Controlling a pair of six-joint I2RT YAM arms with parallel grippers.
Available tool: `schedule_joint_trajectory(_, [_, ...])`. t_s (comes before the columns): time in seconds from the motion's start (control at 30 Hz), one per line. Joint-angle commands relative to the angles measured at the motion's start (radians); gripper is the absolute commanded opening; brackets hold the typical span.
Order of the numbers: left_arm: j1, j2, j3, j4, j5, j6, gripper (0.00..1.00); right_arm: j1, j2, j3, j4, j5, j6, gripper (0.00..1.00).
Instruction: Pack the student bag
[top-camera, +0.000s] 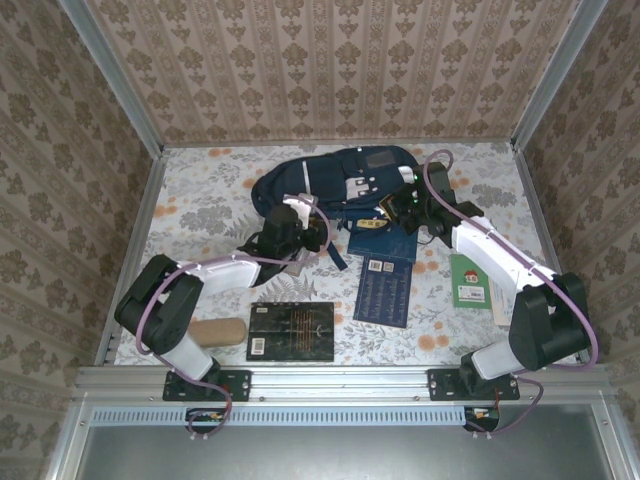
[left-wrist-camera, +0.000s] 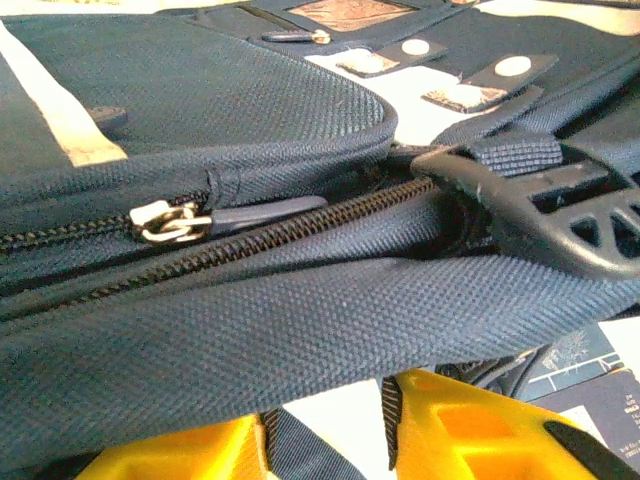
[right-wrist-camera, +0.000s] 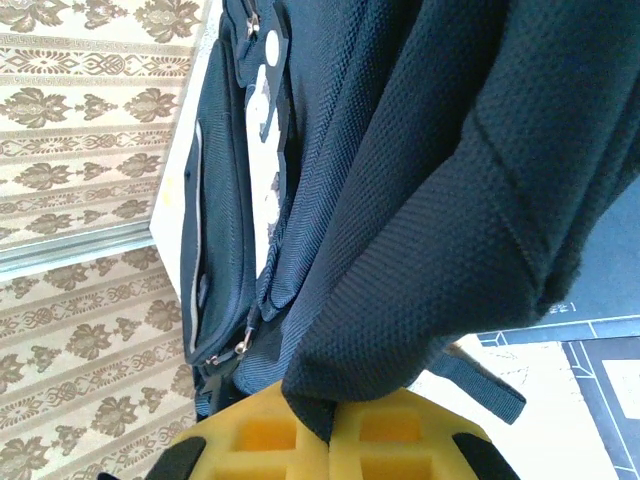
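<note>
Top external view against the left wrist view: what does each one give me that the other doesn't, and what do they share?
Top external adds what lies near the student bag: a black book, a tan oblong object, a green booklet, plus the right tool at the bag's right edge. Left wrist adds close detail: a metal zipper pull and a black plastic buckle. Shared: the navy bag itself and the left tool against it.
</note>
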Motion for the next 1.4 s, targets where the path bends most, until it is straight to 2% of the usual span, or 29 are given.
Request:
schedule_joint_trajectory(0.0, [-0.025, -0.024, -0.032, 0.085, -0.072, 0.048, 0.35, -0.006, -0.006, 0.071, 0.009, -0.099, 0.031, 0.0])
schedule_joint_trajectory(0.07, [-0.059, -0.019, -0.054, 0.149, -0.117, 0.117, 0.34, -0.006, -0.005, 0.082, 0.011, -0.113, 0.042, 0.0])
schedule_joint_trajectory(0.17, [-0.122, 0.016, -0.11, 0.347, -0.225, 0.26, 0.37, -0.007, -0.006, 0.104, -0.001, -0.119, 0.043, 0.0])
schedule_joint_trajectory(0.37, [-0.182, 0.195, -0.191, 0.821, -0.239, 0.447, 0.49, -0.006, -0.007, 0.124, -0.026, -0.11, 0.033, 0.0])
schedule_joint_trajectory(0.47, [-0.181, 0.219, -0.177, 0.818, -0.246, 0.43, 0.44, -0.005, -0.009, 0.13, -0.034, -0.108, 0.031, 0.0])
schedule_joint_trajectory(0.63, [-0.154, 0.214, -0.163, 0.818, -0.21, 0.411, 0.29, -0.005, -0.016, 0.136, -0.049, -0.097, 0.02, 0.0])
schedule_joint_trajectory(0.8, [-0.117, 0.216, -0.165, 0.816, -0.136, 0.421, 0.23, -0.005, -0.015, 0.133, -0.046, -0.1, 0.021, 0.0])
schedule_joint_trajectory(1.07, [-0.109, 0.22, -0.159, 0.815, -0.113, 0.471, 0.24, -0.004, -0.012, 0.127, -0.044, -0.099, 0.017, 0.0])
schedule_joint_trajectory(1.3, [-0.109, 0.227, -0.162, 0.815, -0.116, 0.505, 0.34, -0.005, -0.006, 0.127, -0.039, -0.1, 0.019, 0.0])
schedule_joint_trajectory(1.37, [-0.109, 0.226, -0.161, 0.814, -0.121, 0.512, 0.34, -0.005, -0.003, 0.127, -0.039, -0.1, 0.019, 0.0])
